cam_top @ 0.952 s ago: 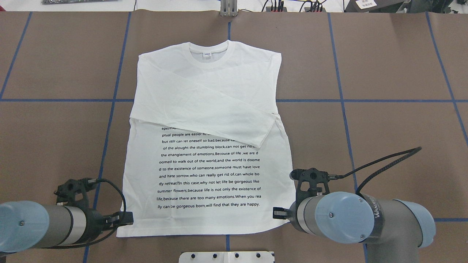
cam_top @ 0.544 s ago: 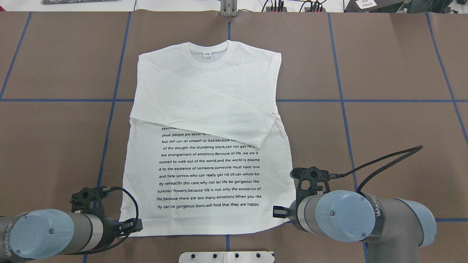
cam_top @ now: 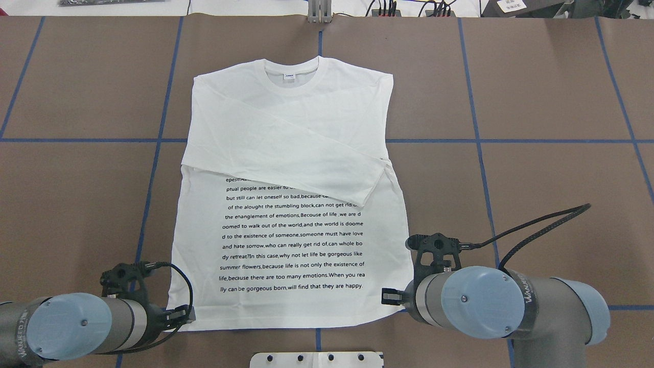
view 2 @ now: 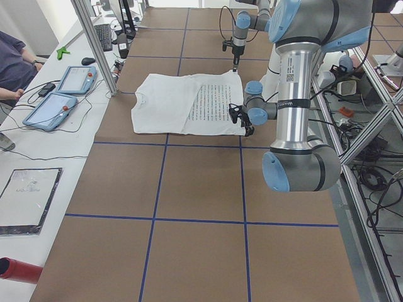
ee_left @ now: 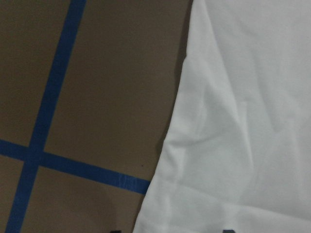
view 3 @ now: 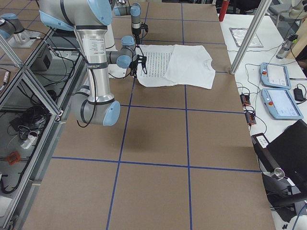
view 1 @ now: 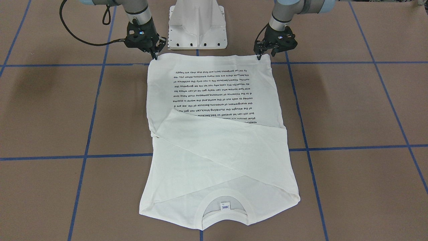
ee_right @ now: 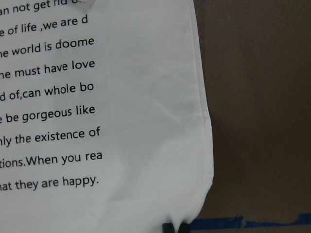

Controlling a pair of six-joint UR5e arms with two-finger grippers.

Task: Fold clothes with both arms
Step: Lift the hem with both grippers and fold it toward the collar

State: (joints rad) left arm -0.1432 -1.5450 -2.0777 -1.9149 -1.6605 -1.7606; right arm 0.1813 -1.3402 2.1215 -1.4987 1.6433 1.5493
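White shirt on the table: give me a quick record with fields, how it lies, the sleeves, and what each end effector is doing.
Garment: white long-sleeved cotton shirt, flat on the brown table with blue tape lines, black text up, neck away from the robot
Sleeves: both folded across the chest
Left end effector: open, at one hem corner
Right end effector: shut on the other hem corner
Fold stage: body not yet folded
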